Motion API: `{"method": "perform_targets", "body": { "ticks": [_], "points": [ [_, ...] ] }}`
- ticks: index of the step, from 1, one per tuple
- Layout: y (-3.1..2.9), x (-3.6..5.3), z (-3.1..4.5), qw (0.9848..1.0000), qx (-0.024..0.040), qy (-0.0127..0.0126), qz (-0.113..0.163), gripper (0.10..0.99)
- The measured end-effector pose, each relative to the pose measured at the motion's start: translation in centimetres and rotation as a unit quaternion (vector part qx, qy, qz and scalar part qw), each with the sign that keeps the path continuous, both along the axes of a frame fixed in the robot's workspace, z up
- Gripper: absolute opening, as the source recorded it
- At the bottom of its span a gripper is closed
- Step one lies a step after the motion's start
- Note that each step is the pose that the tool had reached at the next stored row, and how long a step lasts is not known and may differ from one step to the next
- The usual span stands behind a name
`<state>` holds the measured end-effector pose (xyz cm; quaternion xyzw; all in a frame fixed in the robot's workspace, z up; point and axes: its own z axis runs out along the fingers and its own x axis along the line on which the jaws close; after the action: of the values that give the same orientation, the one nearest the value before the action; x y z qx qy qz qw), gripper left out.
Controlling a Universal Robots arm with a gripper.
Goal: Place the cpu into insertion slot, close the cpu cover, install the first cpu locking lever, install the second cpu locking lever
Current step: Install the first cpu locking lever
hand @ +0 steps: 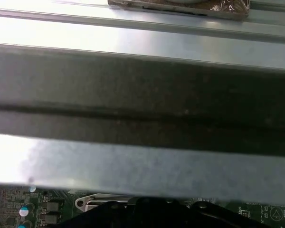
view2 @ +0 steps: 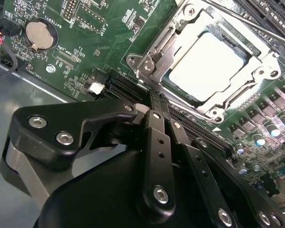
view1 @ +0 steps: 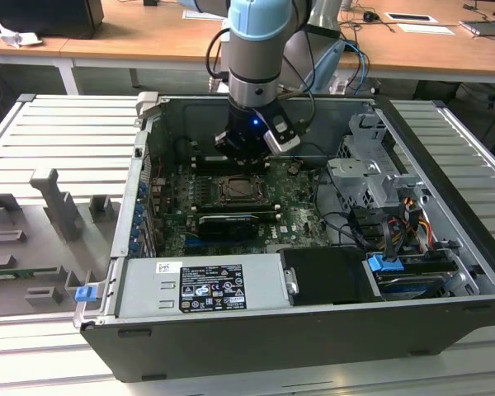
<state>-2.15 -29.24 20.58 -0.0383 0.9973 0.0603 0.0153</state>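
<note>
The arm [view1: 260, 49] reaches down into the open computer case [view1: 313, 322], which lies on its side on the tabletop [view1: 58, 140]. Its gripper [view1: 246, 142] hangs low over the green motherboard [view1: 293, 202], just above the far edge of the slot [view1: 242, 190] as the exterior view shows it.

In the second wrist view the black fingers [view2: 156, 128] are pressed together, their tips meeting with nothing between them. Those tips sit right at the near corner of the slot's [view2: 213, 71] silvery frame, touching or almost touching it; which of the two cannot be told.

The cpu [view2: 206, 66] lies flat in the slot just beyond the fingertips, its pale metal face turned up. The cover [view2: 237, 92] is down around it, its cut-out centre framing the chip. A thin metal lever [view2: 247, 21] runs slantwise along the far side of the cover, away from the fingers; whether it is latched cannot be told.

A round coin battery [view2: 39, 34] sits on the board well off to one side of the fingers. Long black memory slots [view2: 270, 14] lie past the slot.

In the first wrist view a grey case wall [hand: 142, 109] crosses in front of the camera, with a strip of board [hand: 19, 209] beneath it.
</note>
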Motion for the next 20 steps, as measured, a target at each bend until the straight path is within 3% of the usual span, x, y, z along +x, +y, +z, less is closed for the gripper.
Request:
{"method": "perform_targets", "body": {
  "ticks": [20],
  "points": [
    [-0.03,0.1,-0.24,1.0,-0.0021,0.0,0.0,0.106]
  ]
}}
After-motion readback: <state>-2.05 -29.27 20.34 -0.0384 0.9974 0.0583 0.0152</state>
